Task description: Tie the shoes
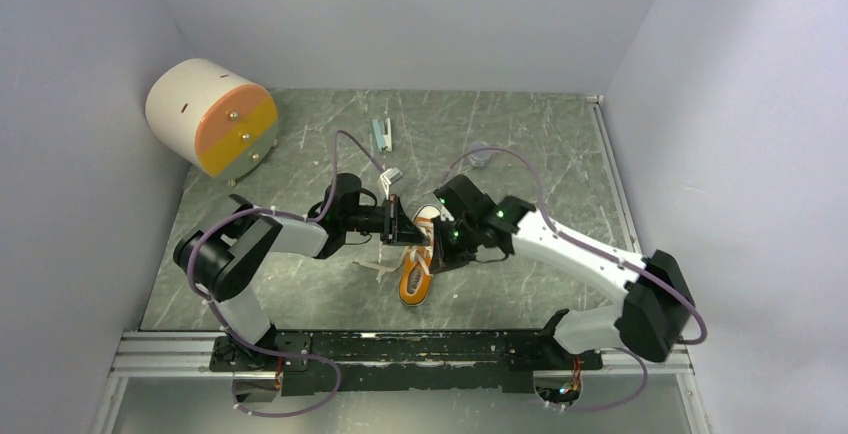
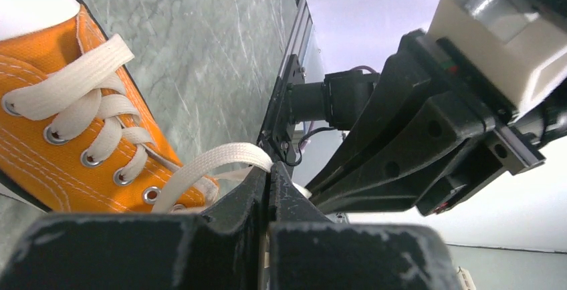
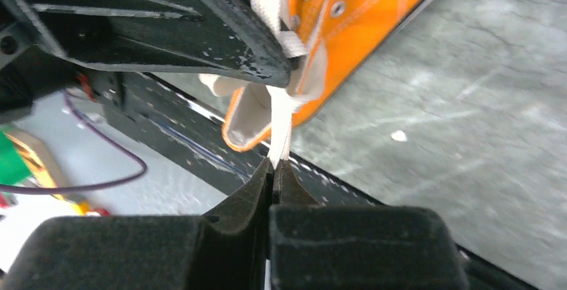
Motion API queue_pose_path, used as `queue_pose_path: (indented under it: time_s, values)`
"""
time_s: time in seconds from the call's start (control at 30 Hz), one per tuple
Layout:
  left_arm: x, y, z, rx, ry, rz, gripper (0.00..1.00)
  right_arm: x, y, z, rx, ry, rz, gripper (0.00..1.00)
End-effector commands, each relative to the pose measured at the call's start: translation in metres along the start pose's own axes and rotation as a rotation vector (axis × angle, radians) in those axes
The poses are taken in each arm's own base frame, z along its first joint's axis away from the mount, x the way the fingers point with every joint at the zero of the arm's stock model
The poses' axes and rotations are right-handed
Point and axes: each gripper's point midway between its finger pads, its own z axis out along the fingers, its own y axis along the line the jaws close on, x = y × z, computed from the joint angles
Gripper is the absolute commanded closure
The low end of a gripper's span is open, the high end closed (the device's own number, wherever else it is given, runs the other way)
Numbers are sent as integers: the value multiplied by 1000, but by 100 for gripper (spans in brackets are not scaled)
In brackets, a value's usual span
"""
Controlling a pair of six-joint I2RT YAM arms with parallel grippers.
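Your left fingers [image 2: 249, 196] and right fingers [image 3: 253, 190] each pinch a limp, soft lace [image 2: 214, 160]; the sneaker [image 2: 53, 143] looks light, so pull gently, holding near the eyelets [image 2: 151, 194].

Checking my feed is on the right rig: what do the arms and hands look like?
The left arm and right arm have white link shells with black joints and mounts. A thin purple cable loops along each. Small green lights glow near the right wrist. The left hand and right hand are black, with wedge-shaped, scuffed fingers.
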Motion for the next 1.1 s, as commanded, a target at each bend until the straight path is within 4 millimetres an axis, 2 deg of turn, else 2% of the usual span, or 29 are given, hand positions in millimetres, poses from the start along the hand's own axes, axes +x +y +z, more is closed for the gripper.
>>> queue_pose_path:
  time_s: [0.0, 0.07, 0.17, 0.23, 0.4, 0.5, 0.53, 0.6, 0.63, 0.67, 0.7, 0.73, 0.77, 0.87, 0.97, 1.07]
  values:
    - [-20, -1, -2, -18, -67, 77, 95, 41, -35, -41, 201, 336, -108, 100]
    - [-19, 2, -3, -29, -66, 74, 95, 28, -42, -48, 284, 316, -113, 100]
    - [-18, 6, -4, -47, -70, 71, 95, 32, -67, -54, 429, 410, -114, 100]
    - [-18, 8, -4, -51, -76, 68, 95, 32, -86, -53, 540, 407, -93, 100]
    - [-20, 8, -5, -56, -98, 63, 95, 10, -130, -45, 779, 240, -45, 100]
    - [-21, 7, -5, -51, -104, 55, 95, -14, -156, -47, 922, 112, -33, 100]
    - [-21, 7, -5, -51, -106, 54, 95, -23, -157, -48, 925, 71, -23, 97]
    - [-23, 6, -4, -51, -107, 56, 95, -40, -162, -52, 893, -12, 5, 63]
    - [-23, 6, -4, -53, -107, 57, 95, -43, -167, -58, 872, -24, 28, 54]
    - [-25, 7, -4, -56, -110, 59, 95, -43, -180, -66, 832, -31, 108, 48]
    - [-25, 6, -4, -58, -111, 60, 95, -44, -184, -68, 734, -38, 170, 46]
    - [-26, 6, -4, -59, -116, 59, 95, -46, -178, -65, 578, -57, 208, 45]
    - [-27, 6, -4, -58, -119, 59, 95, -52, -163, -60, 401, -86, 221, 46]
    - [-26, 7, -3, -52, -119, 53, 95, -66, -114, -51, 70, -177, 162, 45]
    - [-25, 8, -3, -50, -120, 45, 95, -65, -84, -39, -156, -187, 109, 40]
    - [-25, 8, -4, -54, -118, 45, 95, -63, -78, -22, -244, -181, 263, 34]
